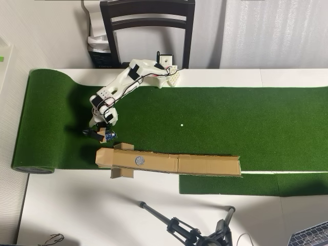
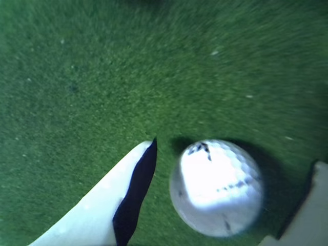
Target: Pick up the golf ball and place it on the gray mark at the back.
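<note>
Gripper (image 2: pixel 233 192) down at turf level, jaws spread apart and straddling the golf ball (image 2: pixel 216 187) — wrist view shows one white finger (image 2: pixel 97 210) with a dark inner pad lower left of the ball, and the edge of the other finger at the lower right corner. Narrow strip of turf shows between the left finger's tip and the ball; whether the right finger touches cannot be told, as the frame is blurred. Ball rests on the green turf mat (image 2: pixel 102 77), white and dimpled, with dark print and a thin dark line on it.

Overhead view: the gripper (image 1: pixel 101 134) sits at the left part of the mat, at the end of the white arm (image 1: pixel 120 87), which reaches from its base (image 1: pixel 169 74) at the mat's far edge. Ball itself is hidden under the gripper in this view. Just beside the gripper, toward the near edge, lies a long cardboard trough (image 1: pixel 205 165), and the gray mark (image 1: pixel 139 160) sits on its left portion, near the gripper but apart from it. Tiny white dot (image 1: pixel 181 124) on the turf well to the right.

Only the overhead view shows the white tabletop (image 1: pixel 77 205), a black tripod (image 1: pixel 184 230) on it, and a dark chair (image 1: pixel 147 23) behind the arm.
</note>
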Controlling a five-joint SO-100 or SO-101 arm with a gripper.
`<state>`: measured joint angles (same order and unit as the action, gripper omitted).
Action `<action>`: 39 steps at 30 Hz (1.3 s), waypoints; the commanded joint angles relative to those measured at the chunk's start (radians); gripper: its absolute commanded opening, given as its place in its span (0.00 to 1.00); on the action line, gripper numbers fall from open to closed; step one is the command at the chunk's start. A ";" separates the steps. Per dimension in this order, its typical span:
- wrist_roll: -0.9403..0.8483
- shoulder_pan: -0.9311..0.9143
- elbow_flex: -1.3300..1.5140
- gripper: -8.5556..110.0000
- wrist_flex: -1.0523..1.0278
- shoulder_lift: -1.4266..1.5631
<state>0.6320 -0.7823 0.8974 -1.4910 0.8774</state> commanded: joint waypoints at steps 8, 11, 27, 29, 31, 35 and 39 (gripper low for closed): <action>-0.009 -0.003 -0.003 0.46 -0.003 0.040; -0.011 -0.003 0.000 0.46 -0.005 0.040; -0.072 -0.040 0.000 0.46 -0.032 0.040; -0.069 -0.043 -0.002 0.46 -0.032 0.040; -0.066 -0.044 -0.002 0.46 -0.032 0.040; -0.074 -0.074 -0.002 0.46 -0.032 0.040; -0.074 -0.077 -0.002 0.46 -0.032 0.040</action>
<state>0.5768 -0.8468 0.9050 -1.5186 0.8774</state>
